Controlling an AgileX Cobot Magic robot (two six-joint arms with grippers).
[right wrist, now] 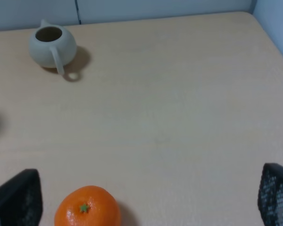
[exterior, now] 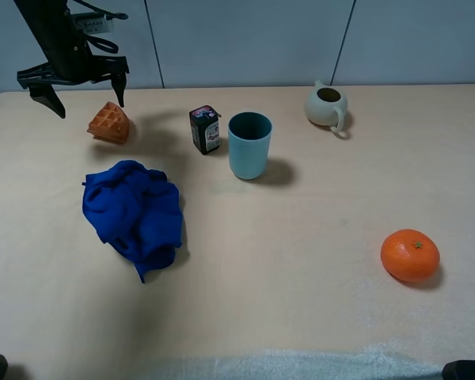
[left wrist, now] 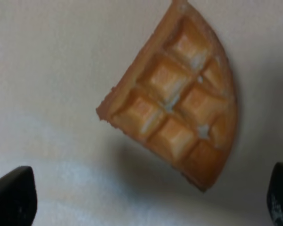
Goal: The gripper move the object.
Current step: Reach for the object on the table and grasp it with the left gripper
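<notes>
Waffle [exterior: 109, 123] [left wrist: 179, 108]: lies flat at the far left of the table [exterior: 301, 261], beyond the blue cloth [exterior: 133, 210] and left of the small carton [exterior: 205, 129]; nothing touches it.
Left gripper [exterior: 91, 108] [left wrist: 146, 197]: hangs just above the Waffle, jaws spread wide, holding nothing.
Right gripper [right wrist: 146, 202]: jaws spread wide and empty, near the orange [exterior: 410, 255] [right wrist: 88, 207].
Others: teal cup [exterior: 249, 145] just beside the carton; pale jug [exterior: 327, 105] [right wrist: 52, 44] near the far edge.
</notes>
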